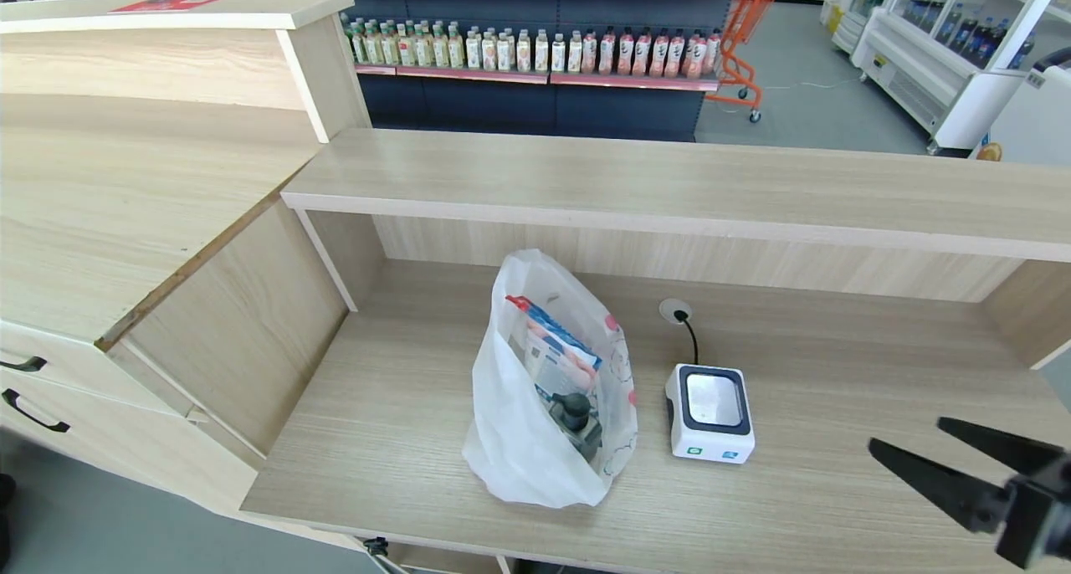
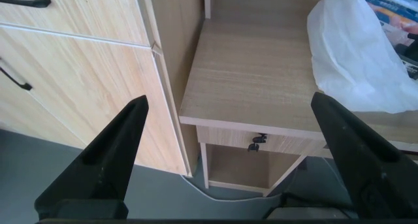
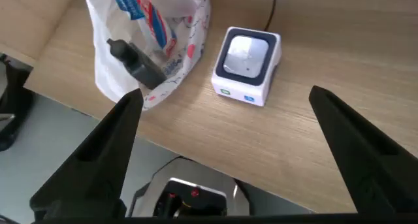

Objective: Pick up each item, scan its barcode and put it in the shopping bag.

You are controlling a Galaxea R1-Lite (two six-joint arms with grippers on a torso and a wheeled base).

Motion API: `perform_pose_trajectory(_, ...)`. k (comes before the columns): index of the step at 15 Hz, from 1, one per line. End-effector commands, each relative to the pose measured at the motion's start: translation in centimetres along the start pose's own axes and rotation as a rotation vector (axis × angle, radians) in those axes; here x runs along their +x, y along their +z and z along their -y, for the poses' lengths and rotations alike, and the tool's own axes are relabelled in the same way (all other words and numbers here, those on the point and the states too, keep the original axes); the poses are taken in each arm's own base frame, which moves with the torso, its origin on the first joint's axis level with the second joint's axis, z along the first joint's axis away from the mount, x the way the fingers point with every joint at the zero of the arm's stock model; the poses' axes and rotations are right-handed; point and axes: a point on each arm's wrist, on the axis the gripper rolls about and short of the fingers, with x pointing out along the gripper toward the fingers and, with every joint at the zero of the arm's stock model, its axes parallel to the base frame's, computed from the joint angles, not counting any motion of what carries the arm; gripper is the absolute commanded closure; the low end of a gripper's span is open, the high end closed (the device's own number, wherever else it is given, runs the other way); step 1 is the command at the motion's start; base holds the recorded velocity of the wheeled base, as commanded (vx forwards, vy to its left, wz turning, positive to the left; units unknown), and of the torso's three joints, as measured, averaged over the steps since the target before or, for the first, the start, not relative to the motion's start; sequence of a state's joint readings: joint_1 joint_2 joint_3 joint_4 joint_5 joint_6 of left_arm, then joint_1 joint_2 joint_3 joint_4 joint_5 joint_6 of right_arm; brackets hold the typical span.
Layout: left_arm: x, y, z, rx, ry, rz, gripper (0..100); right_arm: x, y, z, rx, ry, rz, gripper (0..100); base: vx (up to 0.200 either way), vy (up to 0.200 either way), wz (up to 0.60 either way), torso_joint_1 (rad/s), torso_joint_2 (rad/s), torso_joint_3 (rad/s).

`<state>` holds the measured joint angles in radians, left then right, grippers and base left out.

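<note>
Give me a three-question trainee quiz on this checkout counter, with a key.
1. True or false: the right pincer is shut.
2. The scanner stands: A) on the counter beside the shopping bag, B) inside the bag, C) on the upper ledge.
3. Fill in: the dark pump bottle sits inside the ____.
Key: 1 false; 2 A; 3 shopping bag.

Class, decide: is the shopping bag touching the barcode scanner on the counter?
Apart. The head view shows a strip of bare counter between the shopping bag and the scanner.
</note>
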<state>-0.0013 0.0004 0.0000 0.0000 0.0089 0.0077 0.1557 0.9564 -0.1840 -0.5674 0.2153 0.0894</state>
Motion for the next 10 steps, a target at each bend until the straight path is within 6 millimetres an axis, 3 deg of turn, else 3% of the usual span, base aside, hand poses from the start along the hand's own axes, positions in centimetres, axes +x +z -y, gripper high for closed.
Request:
perform_pose_trajectory(1, 0.0, 0.0, 0.0, 0.0, 0.0, 0.0, 0, -7.3, -6.0, -0.5, -0.075, -0.256, 0.137, 0, 0.0, 0.0, 0.0, 0.0, 0.0, 0.0)
perform_pose_trajectory(3, 0.0, 0.0, 0.0, 0.0, 0.0, 0.0, 0, -9.8, -10.2, -0.7, -0.08, -0.472, 0.073, 0, 0.0, 0.0, 0.0, 0.0, 0.0, 0.0)
perform_pose_trajectory(6, 0.0, 0.0, 0.0, 0.0, 0.0, 0.0, 0, -10.7, -10.9, -1.0, -0.065, -0.462, 0.184, 0, 0.0, 0.0, 0.0, 0.0, 0.0, 0.0)
perform_pose_trajectory(10, 0.0, 0.0, 0.0, 0.0, 0.002, 0.0, 0, -10.7, -10.9, -1.0, -0.038, -0.462, 0.194, 0, 0.0, 0.0, 0.0, 0.0, 0.0, 0.0)
